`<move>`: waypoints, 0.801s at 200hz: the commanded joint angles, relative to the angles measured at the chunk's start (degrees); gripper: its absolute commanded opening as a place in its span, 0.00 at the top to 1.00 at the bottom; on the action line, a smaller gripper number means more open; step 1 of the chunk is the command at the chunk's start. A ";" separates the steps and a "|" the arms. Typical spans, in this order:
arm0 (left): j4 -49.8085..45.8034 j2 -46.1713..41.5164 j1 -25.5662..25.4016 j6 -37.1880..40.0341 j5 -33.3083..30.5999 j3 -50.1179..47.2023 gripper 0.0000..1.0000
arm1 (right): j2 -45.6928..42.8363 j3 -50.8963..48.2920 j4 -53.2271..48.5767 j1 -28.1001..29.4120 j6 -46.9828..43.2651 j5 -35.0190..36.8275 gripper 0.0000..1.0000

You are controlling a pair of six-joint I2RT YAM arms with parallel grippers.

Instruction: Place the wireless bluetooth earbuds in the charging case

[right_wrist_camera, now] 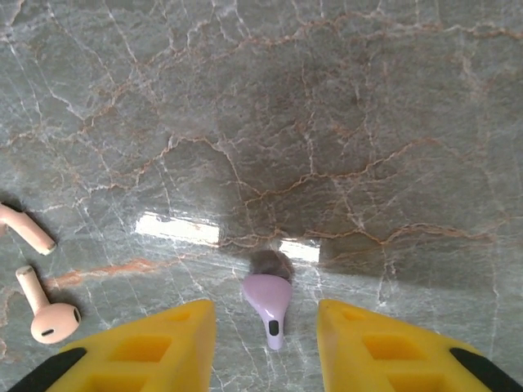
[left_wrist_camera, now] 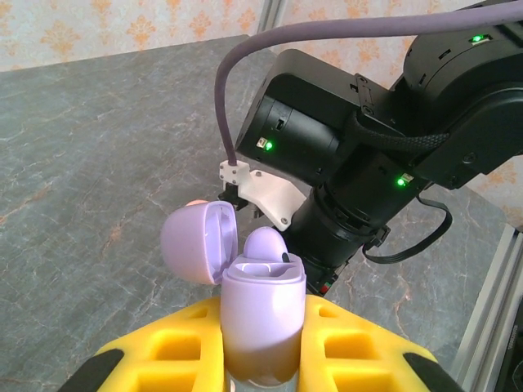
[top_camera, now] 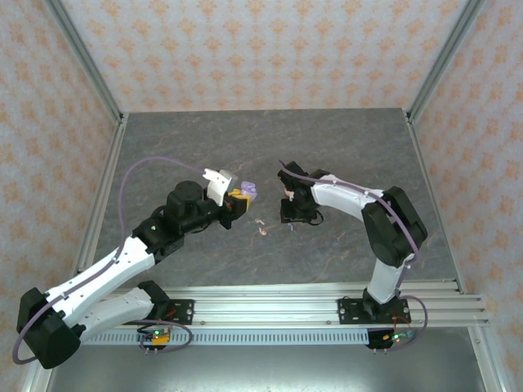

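Where the lilac case (left_wrist_camera: 261, 314) is sitting: left gripper (top_camera: 239, 198) is squeezing it, lid (left_wrist_camera: 198, 243) hanging open, bottom cut off.
Right gripper (right_wrist_camera: 265, 331): standing open right of the case, fingers (right_wrist_camera: 155, 343) not touching lilac earbud (right_wrist_camera: 268, 296) between them.
Pink earbuds (right_wrist_camera: 45, 314): lying near the case, one cut off.

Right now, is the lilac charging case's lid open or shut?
Open. In the left wrist view the lid stands swung back left of the lilac case, its hollow inside showing.
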 commanded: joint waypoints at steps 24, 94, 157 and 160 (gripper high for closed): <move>-1.02 -1.27 -0.40 1.13 -1.45 1.61 0.82 | 2.50 2.82 -2.40 0.62 1.70 3.08 0.62; -0.49 -1.26 -0.40 0.68 -1.35 1.56 0.82 | 4.57 4.41 -3.67 1.50 2.18 3.96 0.64; -0.46 -1.09 -0.40 0.36 -1.49 1.42 0.82 | 7.12 6.64 -6.14 3.25 2.43 6.22 0.66; -0.39 -1.09 -0.40 0.35 -1.44 1.43 0.82 | 7.22 6.75 -6.31 3.29 2.44 6.37 0.66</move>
